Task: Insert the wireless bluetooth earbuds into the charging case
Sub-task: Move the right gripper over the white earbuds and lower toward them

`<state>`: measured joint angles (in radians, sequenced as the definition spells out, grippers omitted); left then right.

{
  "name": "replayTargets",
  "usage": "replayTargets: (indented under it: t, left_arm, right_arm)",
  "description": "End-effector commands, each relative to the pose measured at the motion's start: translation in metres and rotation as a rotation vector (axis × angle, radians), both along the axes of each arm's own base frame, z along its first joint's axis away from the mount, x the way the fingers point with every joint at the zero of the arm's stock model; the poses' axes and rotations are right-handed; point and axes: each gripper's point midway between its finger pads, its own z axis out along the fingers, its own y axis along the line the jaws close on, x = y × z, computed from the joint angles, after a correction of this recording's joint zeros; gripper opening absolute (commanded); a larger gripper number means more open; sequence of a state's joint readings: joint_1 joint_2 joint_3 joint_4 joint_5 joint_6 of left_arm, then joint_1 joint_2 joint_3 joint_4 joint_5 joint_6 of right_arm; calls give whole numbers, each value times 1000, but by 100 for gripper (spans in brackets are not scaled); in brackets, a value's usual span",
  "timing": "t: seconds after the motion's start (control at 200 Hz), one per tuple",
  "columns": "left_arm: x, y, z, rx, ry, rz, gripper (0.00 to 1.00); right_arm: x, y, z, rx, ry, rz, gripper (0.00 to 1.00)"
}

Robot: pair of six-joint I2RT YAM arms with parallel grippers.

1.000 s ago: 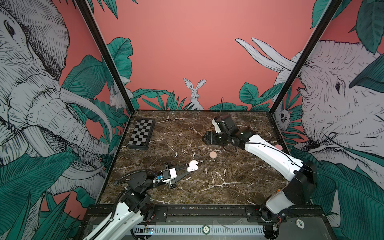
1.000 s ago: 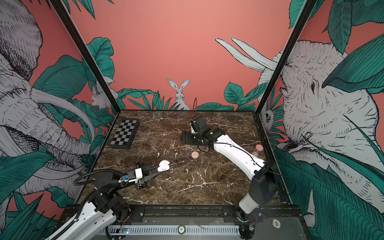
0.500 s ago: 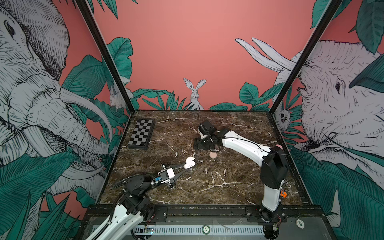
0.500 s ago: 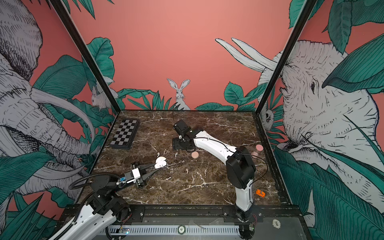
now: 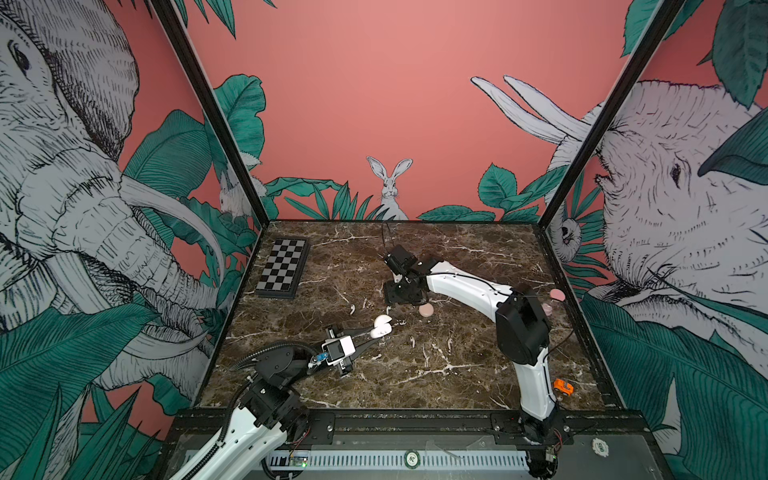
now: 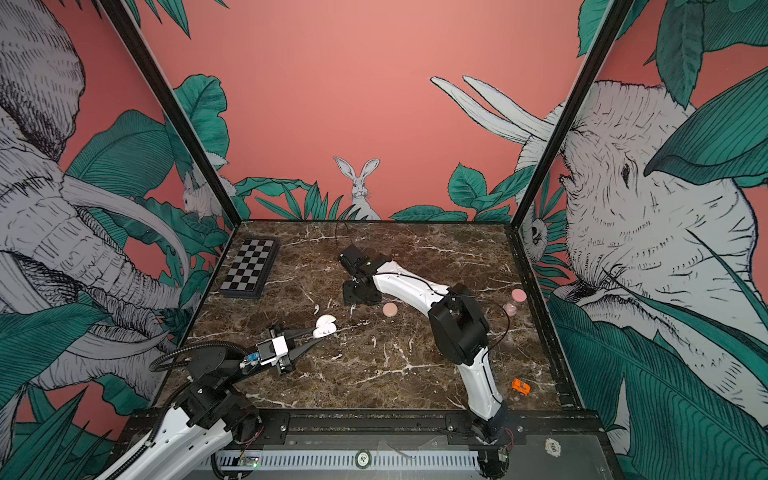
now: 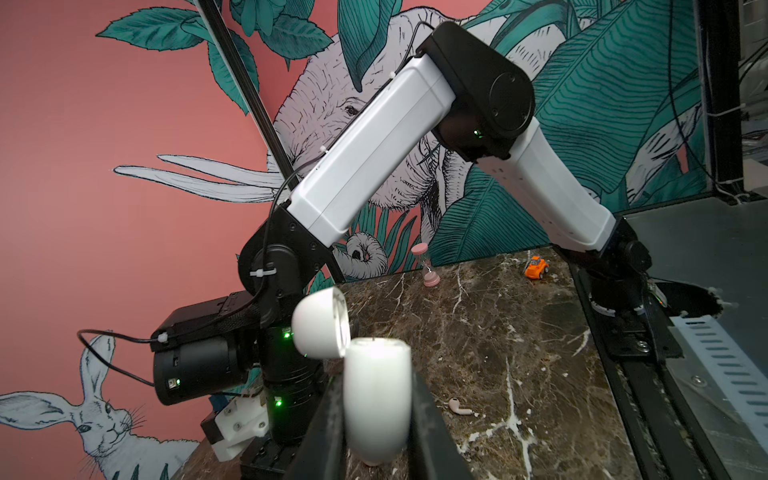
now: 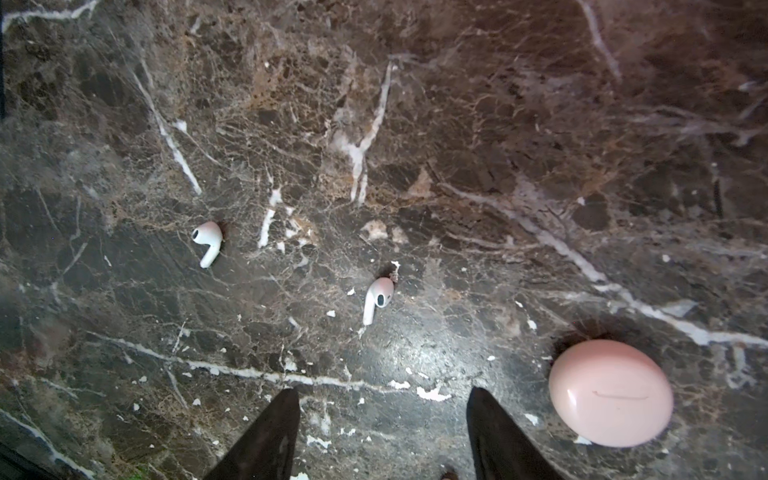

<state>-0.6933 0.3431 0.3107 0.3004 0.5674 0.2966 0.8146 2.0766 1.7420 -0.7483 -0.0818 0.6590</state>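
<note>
Charging case (image 5: 382,325): white, egg-shaped, lid swung open. Sits clamped between the black fingers (image 7: 322,419) of the left gripper (image 5: 375,331), left of the pink case (image 5: 426,310) and nearer the front edge, apart from it. Sockets not visible.

Wireless bluetooth earbuds (image 8: 378,299): white, loose on the marble table (image 5: 457,374), outside the charging case. Nearer earbud (image 5: 388,310) lies just left of the pink case. Farther earbud (image 5: 352,309) lies further left in the same row, well apart from it. Both show bulb and short stem in the right wrist view.

Third earbud (image 7: 459,406): pale, pinkish. Lies on the marble in front of the pink case, near it. Shows clearly in the left wrist view only.

Right gripper (image 8: 382,390): dark jaws parted, nothing between them. Hovers over the marble just behind and left of the pink case in both top views, touching neither it nor any earbud.

Pink case: round, puck-like, closed. Rests flat on the marble.

Chessboard (image 5: 282,268): lies flat, far left of and behind the pink case.

Hourglass (image 5: 557,295): pink. Stands upright, well to the right of the pink case.

Toy car (image 5: 563,387): orange. Sits well to the right of and in front of the pink case.
</note>
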Motion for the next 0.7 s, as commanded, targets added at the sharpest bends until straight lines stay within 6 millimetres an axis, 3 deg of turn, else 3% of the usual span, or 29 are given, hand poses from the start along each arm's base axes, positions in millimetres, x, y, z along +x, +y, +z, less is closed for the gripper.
replayTargets:
  t: [0.0, 0.225, 0.695]
  left_arm:
    - [-6, 0, 9, -11, -24, -25, 0]
    - [-3, 0, 8, -4, -18, -11, 0]
    - [0, 1, 9, -20, 0, 0, 0]
  right_arm:
    - [1, 3, -4, -15, 8, -16, 60]
    - [0, 13, -23, -12, 57, -26, 52]
    - [3, 20, -39, -25, 65, -23, 41]
